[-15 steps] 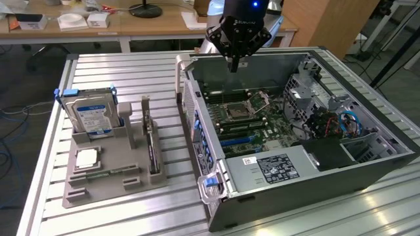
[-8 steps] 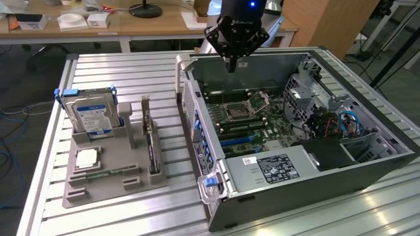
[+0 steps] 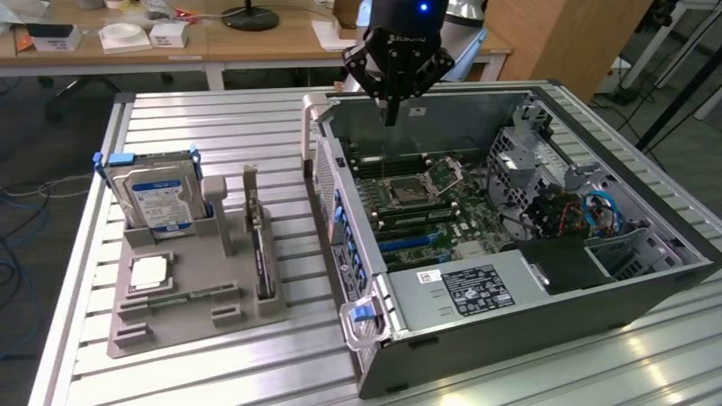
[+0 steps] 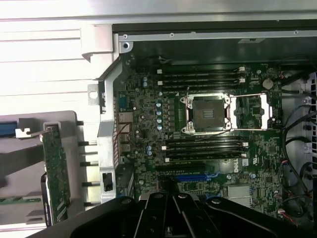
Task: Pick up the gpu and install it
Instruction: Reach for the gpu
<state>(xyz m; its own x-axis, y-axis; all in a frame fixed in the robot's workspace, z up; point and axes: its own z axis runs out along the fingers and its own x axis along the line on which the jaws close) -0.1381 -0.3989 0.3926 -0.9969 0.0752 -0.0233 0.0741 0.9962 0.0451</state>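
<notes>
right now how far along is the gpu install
Nothing looks installed yet. The gpu still stands upright in the grey tray beside the open computer case. The gripper is shut and holds nothing, above the case. Picking up the card and fitting it are both left.

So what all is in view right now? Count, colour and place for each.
graphics card: one, dark with green board, upright in the grey tray
tray: one, grey, on the table left of the computer case in the exterior view
hard drive: one, silver with blue-white label, in the tray
memory stick: one, green, in the tray
computer case: one, black and silver, open, on the slatted table
motherboard: one, green, inside the case
table: one, silver, underneath
claw: one, black, shut, above the case
</notes>
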